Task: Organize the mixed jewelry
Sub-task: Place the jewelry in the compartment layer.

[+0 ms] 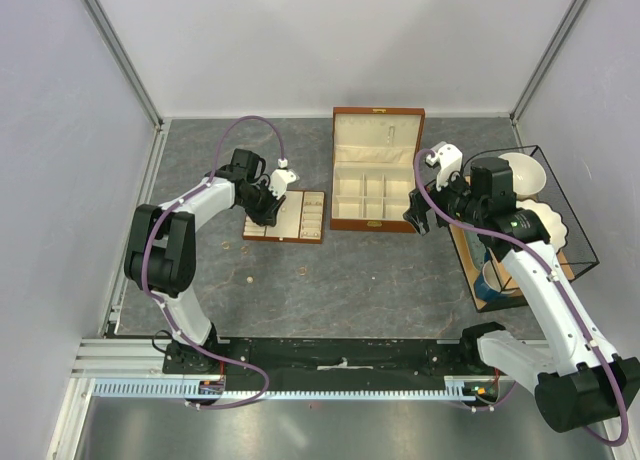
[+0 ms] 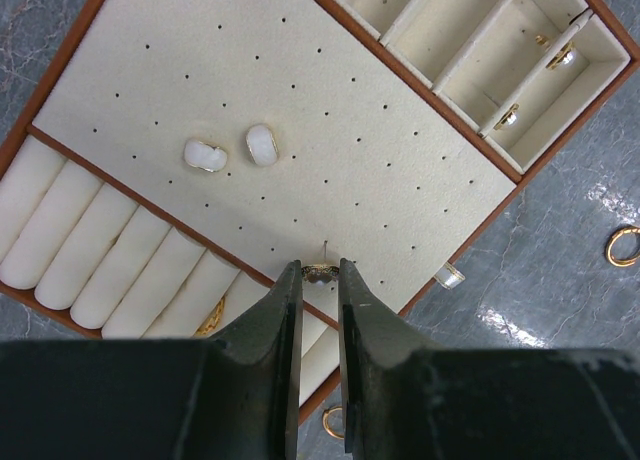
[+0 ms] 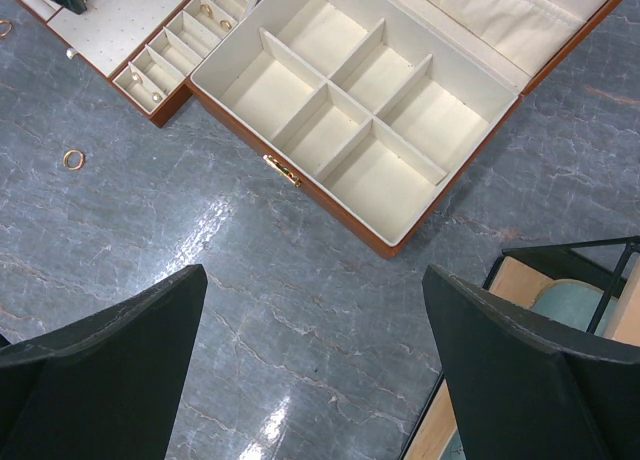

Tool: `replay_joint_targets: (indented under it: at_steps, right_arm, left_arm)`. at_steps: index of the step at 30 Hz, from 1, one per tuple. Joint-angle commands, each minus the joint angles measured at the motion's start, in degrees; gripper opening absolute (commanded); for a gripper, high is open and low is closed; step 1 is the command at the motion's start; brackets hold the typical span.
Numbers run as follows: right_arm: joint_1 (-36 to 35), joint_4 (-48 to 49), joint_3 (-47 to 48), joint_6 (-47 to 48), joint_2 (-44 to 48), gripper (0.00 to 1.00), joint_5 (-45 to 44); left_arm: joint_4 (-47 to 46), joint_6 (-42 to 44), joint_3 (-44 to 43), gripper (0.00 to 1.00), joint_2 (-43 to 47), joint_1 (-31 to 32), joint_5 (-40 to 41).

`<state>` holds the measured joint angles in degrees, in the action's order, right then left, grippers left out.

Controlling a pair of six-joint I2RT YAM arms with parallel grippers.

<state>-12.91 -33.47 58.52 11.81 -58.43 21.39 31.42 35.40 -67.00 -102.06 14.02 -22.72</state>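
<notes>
The mixed jewelry is spread over the flat cream tray and the table. My left gripper hangs over the tray's perforated panel, shut on a small dark-rimmed stud earring whose pin points at the panel. Two white earrings sit pinned in that panel. Small pieces lie in the tray's end compartments. Gold rings lie on the table. My right gripper is open over bare table in front of the open wooden box, which looks empty.
A black wire basket holding bowls stands at the right, on a wooden board beside my right arm. Tiny specks lie on the grey table in front of the tray. The box's raised lid is behind it.
</notes>
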Motion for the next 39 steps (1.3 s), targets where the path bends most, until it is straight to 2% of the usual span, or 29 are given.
replay_joint_targets:
  at_steps: [1, 18, 39]
  right_arm:
    - [-0.01, 1.31, 0.45, -0.12, 0.95, 0.98, 0.76]
    - [-0.01, 1.39, 0.19, -0.04, 1.39, 0.98, 0.76]
    - [-0.01, 1.39, 0.45, -0.04, 0.69, 0.98, 0.94]
  left_arm:
    - [1.01, -0.07, -1.29, 0.20, -1.39, 0.48, -0.48]
    - [0.48, -0.50, -1.47, 0.20, -0.95, 0.39, -0.39]
    - [-1.01, -0.94, 0.21, 0.13, 3.36, -0.84, -2.59]
